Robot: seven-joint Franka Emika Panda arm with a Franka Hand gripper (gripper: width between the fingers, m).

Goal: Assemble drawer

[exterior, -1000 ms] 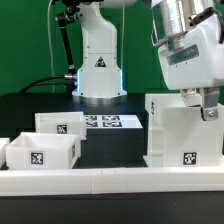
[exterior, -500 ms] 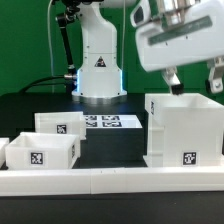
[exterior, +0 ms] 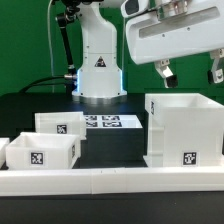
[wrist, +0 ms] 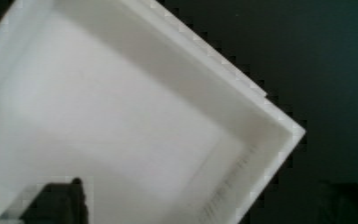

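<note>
The large white drawer casing (exterior: 185,130) stands upright on the exterior view's right, with a tag on its front face. My gripper (exterior: 190,72) hangs above its open top, open and empty, with both dark fingers (exterior: 163,72) clear of the rim. Two shallow white trays sit on the left, one further back (exterior: 60,123) and one nearer the front (exterior: 40,152), each bearing a tag. The wrist view looks down into the casing (wrist: 140,110). One dark fingertip (wrist: 55,200) shows over its white inside, and the gripper (wrist: 202,205) holds nothing.
The long low white border rail (exterior: 110,180) runs along the front. The marker board (exterior: 105,122) lies flat between the trays and the casing. The arm's white base (exterior: 98,60) stands at the back, with cables to its left.
My gripper has risen from the casing's top right edge and shifted toward the exterior view's left. It now hangs clear above the casing. The casing and trays have not moved.
</note>
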